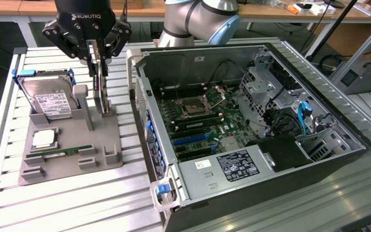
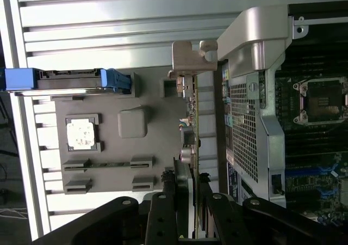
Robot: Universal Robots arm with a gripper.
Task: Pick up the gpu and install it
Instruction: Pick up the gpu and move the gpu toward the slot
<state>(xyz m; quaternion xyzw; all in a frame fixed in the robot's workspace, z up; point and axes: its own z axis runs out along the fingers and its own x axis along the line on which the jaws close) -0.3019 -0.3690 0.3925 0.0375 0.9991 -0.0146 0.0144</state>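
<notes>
My black gripper [image 1: 99, 61] has its jaws closed on the top edge of the thin, flat dark gpu card [image 1: 102, 94]. The card hangs upright directly beneath them, reaching down to the grey moulded holder tray [image 1: 69, 162].

Matt plastic tray [image 1: 69, 154], silvery metal bracket [image 2: 187, 57] on gpu [image 1: 102, 94], ribbed metal table [image 1: 76, 208]

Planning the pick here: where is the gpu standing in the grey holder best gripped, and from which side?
By its free top edge, straight down from above, pinching across the two flat faces of the gpu. It stands on edge in the grey holder, which takes its lower edge, and the computer case stands close beside it. The gripper sits over that top edge.
</notes>
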